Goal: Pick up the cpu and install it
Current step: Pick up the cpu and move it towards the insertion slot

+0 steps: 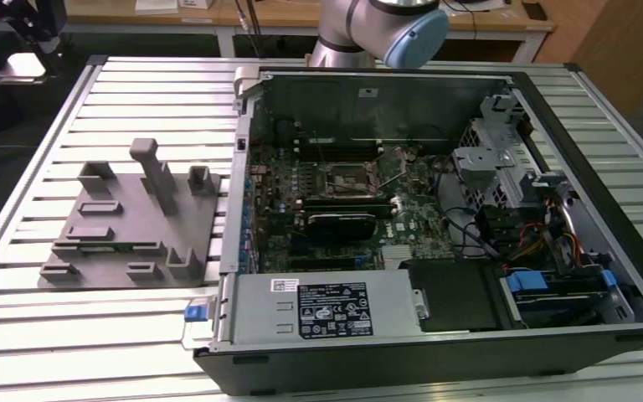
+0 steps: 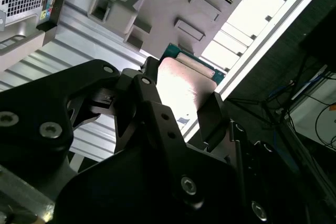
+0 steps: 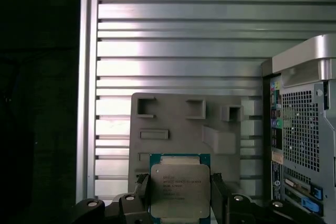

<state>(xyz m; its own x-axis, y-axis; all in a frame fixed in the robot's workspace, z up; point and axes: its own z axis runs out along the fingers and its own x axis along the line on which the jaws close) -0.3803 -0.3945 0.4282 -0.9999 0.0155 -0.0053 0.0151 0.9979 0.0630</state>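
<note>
Above the grey parts fixture (image 3: pixel 184 124) on a slatted aluminium table (image 3: pixel 184 35), the gripper (image 3: pixel 179 184) pinches the cpu (image 3: pixel 178 195), its two black fingers (image 3: pixel 140 190) set narrow against opposite edges of the chip, as seen in the first wrist view. The silver lid faces that camera, with a strip of green board showing along one edge. The chip is not quite square, so it has a slightly longer axis. In the second wrist view the cpu (image 2: pixel 184 82) lies flat between the fingers and appears lifted clear of the fixture.

The exterior view puts the fixture (image 1: pixel 131 226) at the exterior view's left of the open computer case (image 1: pixel 388 92), with the motherboard socket (image 1: pixel 350 177) near the middle of the board. By that layout, the socket likely lies toward the exterior view's right of the held chip.

Several lines of dark print cross the lid. A black label (image 1: pixel 327 310) covers part of the power supply (image 1: pixel 299 322).
</note>
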